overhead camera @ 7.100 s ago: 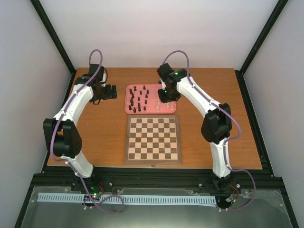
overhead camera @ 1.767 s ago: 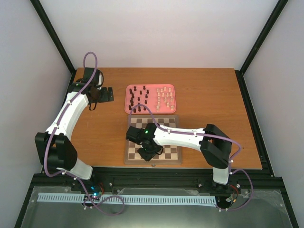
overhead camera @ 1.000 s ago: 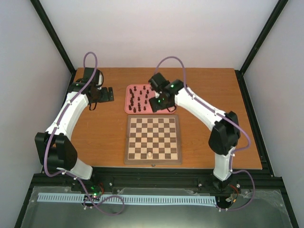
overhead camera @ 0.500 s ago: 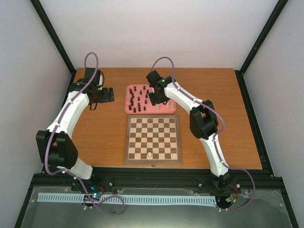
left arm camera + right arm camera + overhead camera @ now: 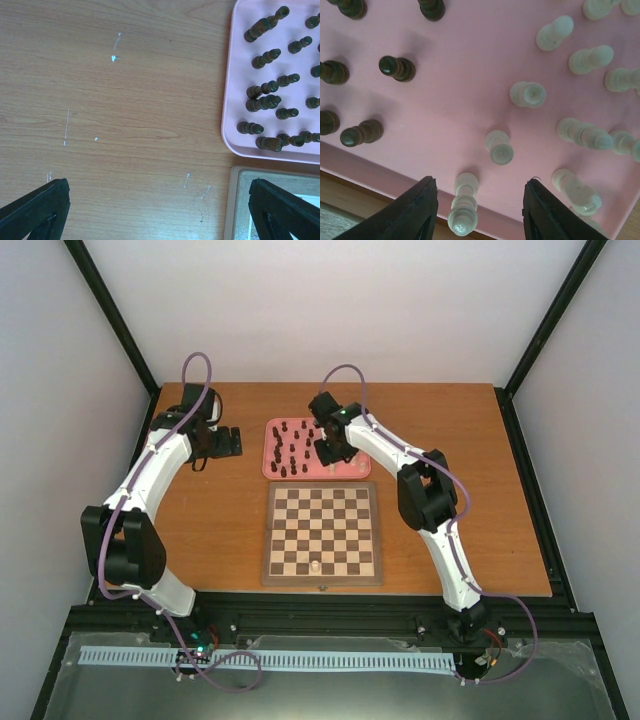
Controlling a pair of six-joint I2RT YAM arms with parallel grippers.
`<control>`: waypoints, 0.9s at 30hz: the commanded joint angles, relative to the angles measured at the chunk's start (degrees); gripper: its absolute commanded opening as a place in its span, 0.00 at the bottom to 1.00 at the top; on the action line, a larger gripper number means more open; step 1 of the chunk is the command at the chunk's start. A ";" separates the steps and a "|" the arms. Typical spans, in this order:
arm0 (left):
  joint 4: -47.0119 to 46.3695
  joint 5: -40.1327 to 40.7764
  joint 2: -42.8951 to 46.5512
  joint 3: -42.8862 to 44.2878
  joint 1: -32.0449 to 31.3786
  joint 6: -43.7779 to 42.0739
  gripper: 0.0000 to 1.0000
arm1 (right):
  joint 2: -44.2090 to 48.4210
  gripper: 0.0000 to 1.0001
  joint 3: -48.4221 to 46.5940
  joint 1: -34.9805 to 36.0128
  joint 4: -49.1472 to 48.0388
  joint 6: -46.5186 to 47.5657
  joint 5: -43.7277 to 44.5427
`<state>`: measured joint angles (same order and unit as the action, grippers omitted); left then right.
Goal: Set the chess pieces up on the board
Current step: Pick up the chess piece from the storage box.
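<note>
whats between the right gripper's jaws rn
One cream-white chess piece, upright on the pink tray, touching neither jaw of the open right gripper; seen in the right wrist view.

Left arm [image 5: 150, 475] stretches toward the far-left corner of the tabletop [image 5: 470, 460], left gripper [image 5: 228, 441] spread wide; right arm [image 5: 395, 450] arches toward the far edge's middle, right gripper [image 5: 335, 452] pointing down, jaws apart

Right pincer [image 5: 480, 192] over the tray [image 5: 460, 65], left pincer [image 5: 157, 200] over the table [image 5: 125, 100].
One piece [image 5: 462, 210] stands between the right pincer's fingers [image 5: 415, 215], others ahead and to both sides, the board [image 5: 322, 530] behind. The tray lies ahead-right of the left pincer, the board's corner by its right finger.
</note>
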<state>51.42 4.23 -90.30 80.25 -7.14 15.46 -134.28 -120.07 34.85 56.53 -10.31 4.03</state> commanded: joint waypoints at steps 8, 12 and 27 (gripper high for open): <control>-0.32 0.78 -0.79 2.15 -0.16 0.75 1.00 | -0.99 0.39 2.46 -0.31 -0.15 0.49 -1.00; -0.34 0.72 -1.24 2.26 -0.16 0.80 1.00 | -1.16 0.37 2.17 -0.32 0.23 0.63 -1.42; -0.24 0.61 -1.07 2.15 -0.18 0.96 1.00 | -1.70 0.15 2.82 -0.31 1.00 0.88 -3.02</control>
<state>51.42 4.56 -91.46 80.31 -7.14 15.46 -134.32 -117.80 34.85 56.99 -9.58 1.78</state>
